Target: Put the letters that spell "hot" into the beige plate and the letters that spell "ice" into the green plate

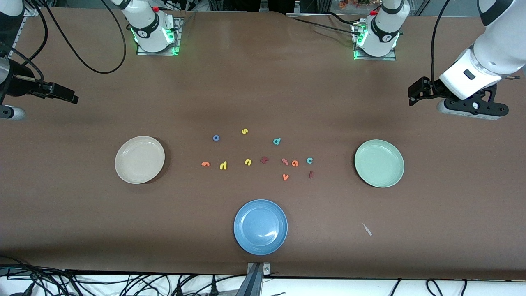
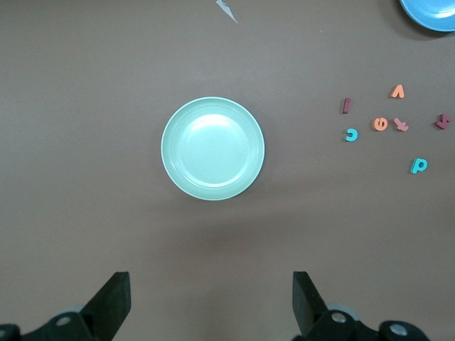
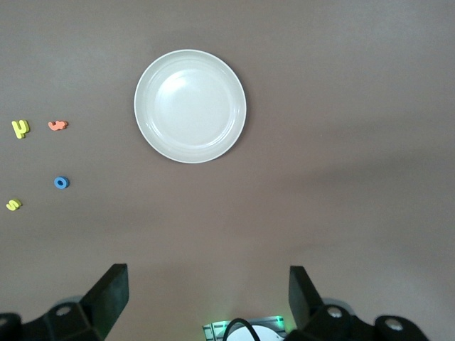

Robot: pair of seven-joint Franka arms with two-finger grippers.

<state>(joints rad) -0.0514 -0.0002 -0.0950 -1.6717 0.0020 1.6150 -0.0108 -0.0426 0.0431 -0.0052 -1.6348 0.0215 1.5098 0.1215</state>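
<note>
The beige plate (image 1: pixel 139 159) (image 3: pixel 190 106) lies toward the right arm's end, the green plate (image 1: pixel 379 163) (image 2: pixel 212 148) toward the left arm's end. Between them lie the small letters: blue "o" (image 1: pixel 216 138) (image 3: pixel 61 182), yellow "h" (image 1: pixel 223 165) (image 3: pixel 20 128), orange "t" (image 1: pixel 205 164) (image 3: pixel 57 125), dark red "i" (image 1: pixel 311 174) (image 2: pixel 346 106), teal "c" (image 1: pixel 309 160) (image 2: pixel 351 134), orange "e" (image 1: pixel 295 163) (image 2: pixel 381 123). Both plates hold nothing. My left gripper (image 1: pixel 416 93) (image 2: pixel 211 284) and right gripper (image 1: pixel 65 94) (image 3: pixel 207 280) hang open and empty over the table's ends, waiting.
A blue plate (image 1: pixel 260 227) sits nearest the front camera. Other letters lie among the rest: yellow "s" (image 1: pixel 244 131), yellow "u" (image 1: pixel 248 162), teal "d" (image 1: pixel 277 141), a dark red chunky letter (image 1: pixel 264 160), a salmon letter (image 1: pixel 284 161), orange "v" (image 1: pixel 285 177). A pale scrap (image 1: pixel 367 229) lies nearby.
</note>
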